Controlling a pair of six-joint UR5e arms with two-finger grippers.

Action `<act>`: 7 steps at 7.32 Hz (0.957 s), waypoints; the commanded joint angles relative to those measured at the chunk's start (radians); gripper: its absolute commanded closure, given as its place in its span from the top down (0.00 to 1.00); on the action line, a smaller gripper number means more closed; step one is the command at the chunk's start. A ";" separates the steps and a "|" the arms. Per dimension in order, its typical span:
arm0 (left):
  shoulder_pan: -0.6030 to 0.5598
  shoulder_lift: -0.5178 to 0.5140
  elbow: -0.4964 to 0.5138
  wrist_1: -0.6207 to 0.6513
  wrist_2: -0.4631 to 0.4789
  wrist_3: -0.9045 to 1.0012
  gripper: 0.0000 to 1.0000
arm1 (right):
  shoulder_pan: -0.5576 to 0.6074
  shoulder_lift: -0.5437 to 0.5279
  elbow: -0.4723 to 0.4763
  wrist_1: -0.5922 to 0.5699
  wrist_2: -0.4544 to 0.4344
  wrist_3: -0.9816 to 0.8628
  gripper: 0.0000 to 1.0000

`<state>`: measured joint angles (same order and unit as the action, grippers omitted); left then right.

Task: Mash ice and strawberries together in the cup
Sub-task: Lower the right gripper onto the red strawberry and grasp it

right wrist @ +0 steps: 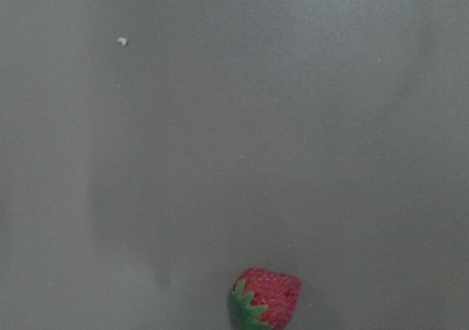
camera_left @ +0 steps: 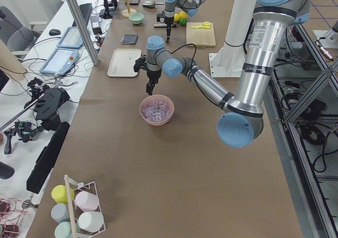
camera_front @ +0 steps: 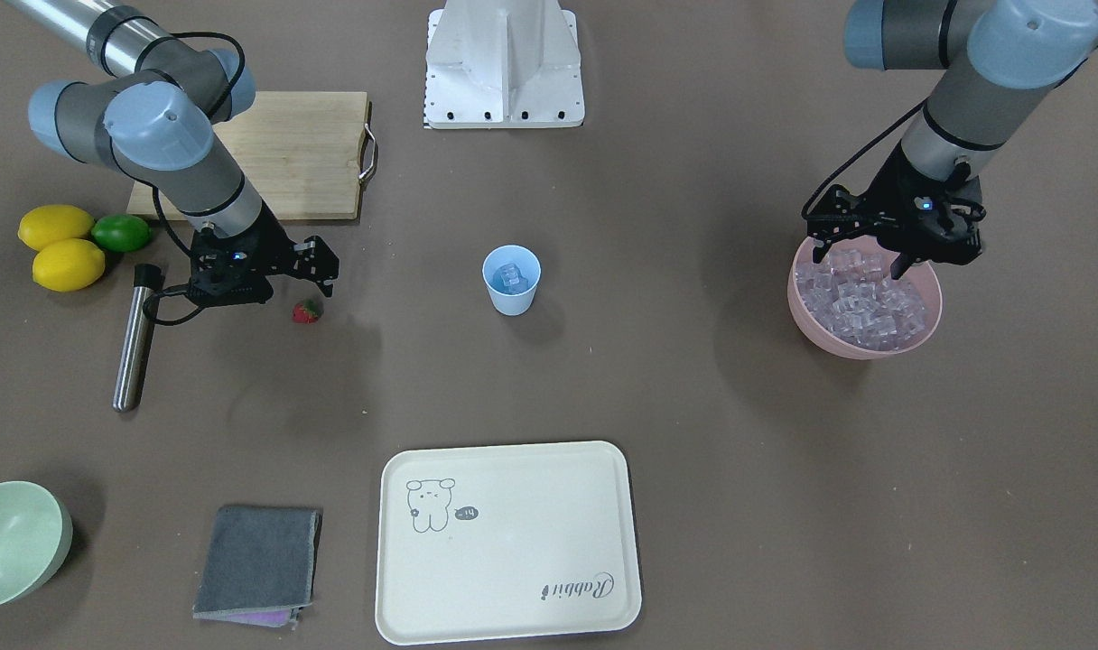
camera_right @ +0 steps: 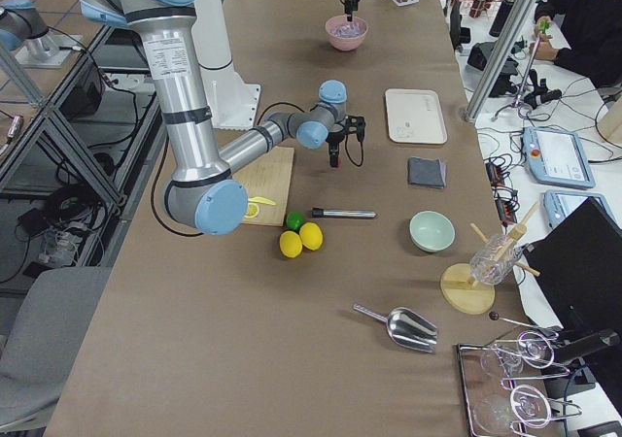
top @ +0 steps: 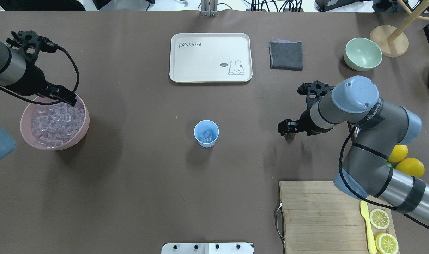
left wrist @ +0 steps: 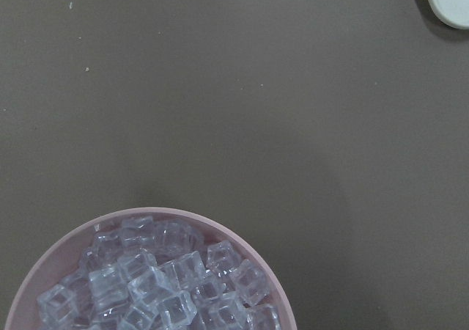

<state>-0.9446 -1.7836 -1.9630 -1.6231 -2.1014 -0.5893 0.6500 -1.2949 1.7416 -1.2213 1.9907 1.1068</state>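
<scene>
Nearest us on the brown table (camera_front: 693, 451) lie a cream tray (camera_front: 513, 623), a folded grey cloth (camera_front: 255, 560) beside it and a pale green bowl (camera_front: 16, 542) at the edge.

Farther in, near the middle of the table, we see the blue cup (camera_front: 511, 293) standing upright and alone, with an ice cube (camera_front: 510, 276) inside it. Well apart from the cup, on the robot's right side, the strawberry (camera_front: 307, 311) lies on the bare table. The right fingers (camera_front: 328, 282) hang just above and beside it, spread apart and holding nothing. A metal rod (camera_front: 134, 343) lies a little beyond the strawberry, towards the table's end.

On the robot's left side we find a pink bowl (camera_front: 851, 350) heaped with ice (camera_front: 860, 302). The left fingers (camera_front: 900, 264) hang over its far rim, parted, their tips well above the top cubes.

Farther back sit two lemons (camera_front: 57, 226) and a lime (camera_front: 121, 233) close together, then a wooden cutting board (camera_front: 305, 162) partly under the right arm.
</scene>
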 commanded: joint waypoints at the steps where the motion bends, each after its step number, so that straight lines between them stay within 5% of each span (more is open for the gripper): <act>1: -0.012 0.004 0.003 0.000 0.003 0.000 0.97 | -0.013 0.012 -0.022 0.000 -0.006 -0.010 0.75; 4: -0.014 0.004 0.003 -0.001 0.003 0.000 0.97 | -0.010 0.023 -0.046 0.000 -0.036 -0.038 0.64; 6: -0.014 0.004 0.004 -0.001 0.004 0.000 0.97 | -0.006 0.023 -0.045 0.000 -0.036 -0.041 0.00; 7: -0.014 0.004 0.004 -0.001 0.004 0.000 0.97 | 0.000 0.025 -0.045 0.000 -0.035 -0.053 0.00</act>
<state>-0.9586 -1.7794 -1.9595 -1.6245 -2.0975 -0.5890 0.6449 -1.2715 1.6966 -1.2209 1.9549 1.0642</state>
